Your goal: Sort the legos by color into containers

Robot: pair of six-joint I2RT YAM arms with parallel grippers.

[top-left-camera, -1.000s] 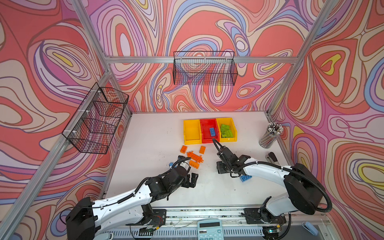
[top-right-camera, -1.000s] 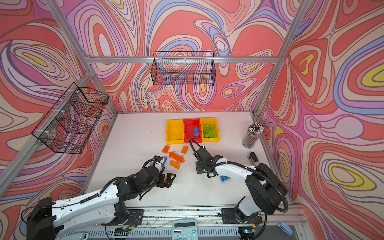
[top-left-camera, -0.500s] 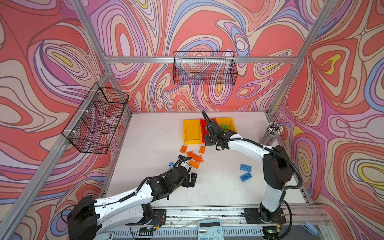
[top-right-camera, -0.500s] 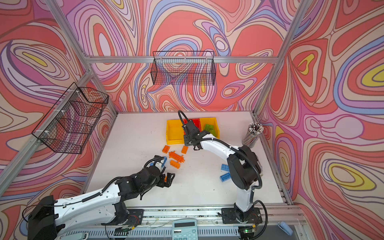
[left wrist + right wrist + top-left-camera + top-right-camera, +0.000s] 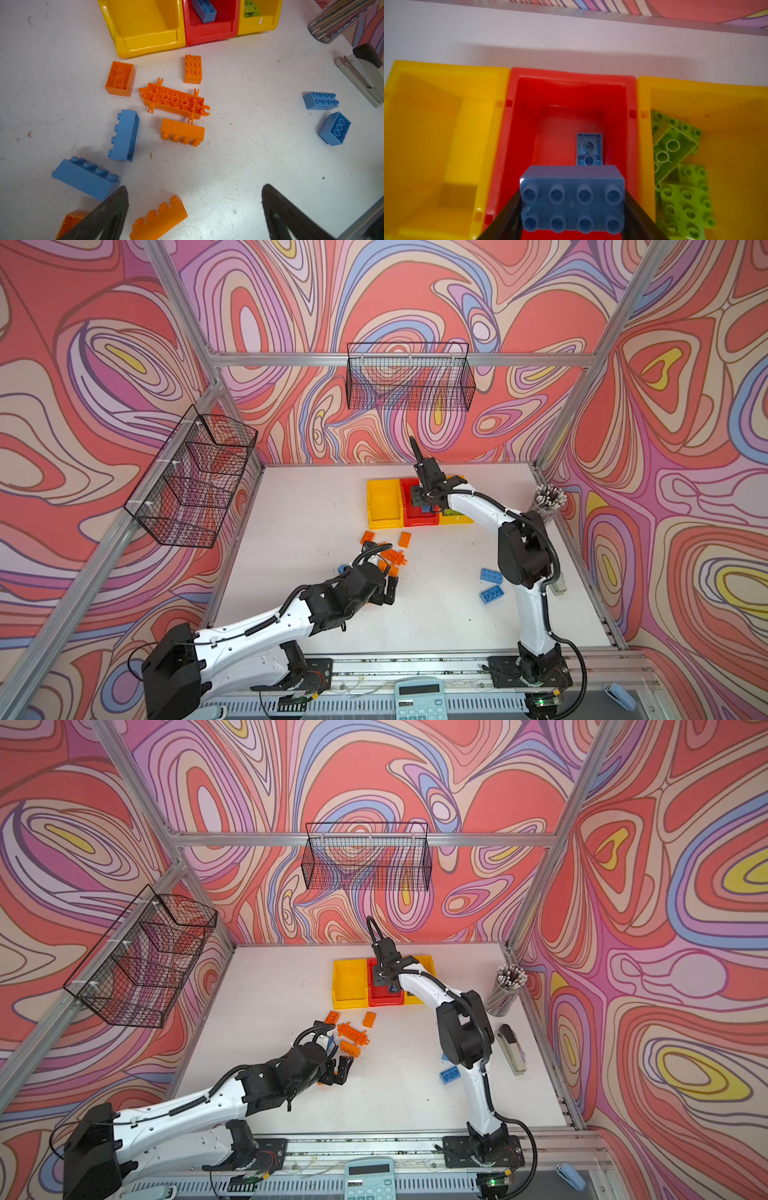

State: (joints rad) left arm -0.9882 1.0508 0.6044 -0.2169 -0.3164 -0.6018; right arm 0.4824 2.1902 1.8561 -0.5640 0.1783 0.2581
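Observation:
My right gripper [image 5: 572, 207] hangs over the red container [image 5: 571, 72], shut on a blue lego [image 5: 572, 199] held studs-up. One blue lego [image 5: 589, 149] lies inside it. Lime green legos [image 5: 675, 149] fill the yellow container [image 5: 704, 83] beside it; the other yellow container [image 5: 446, 68] is empty. My left gripper [image 5: 194, 187] is open low over the table, an orange lego [image 5: 159, 218] lying between its fingers. Beyond it lie the jagged orange assembly [image 5: 174, 100], other orange legos and two blue legos [image 5: 124, 135]. In both top views the right gripper [image 5: 424, 499] [image 5: 382, 979] is above the bins.
Two blue legos [image 5: 492, 585] lie loose by the right arm's base. A cup of pencils [image 5: 548, 502] and a stapler [image 5: 512, 1048] stand along the right edge. Wire baskets [image 5: 409, 377] [image 5: 195, 477] hang on the walls. A calculator [image 5: 419, 699] sits in front.
The right arm has swung from the front of the table, near the loose blue bricks, back to the red bin, carrying the blue brick. The left arm has barely moved.

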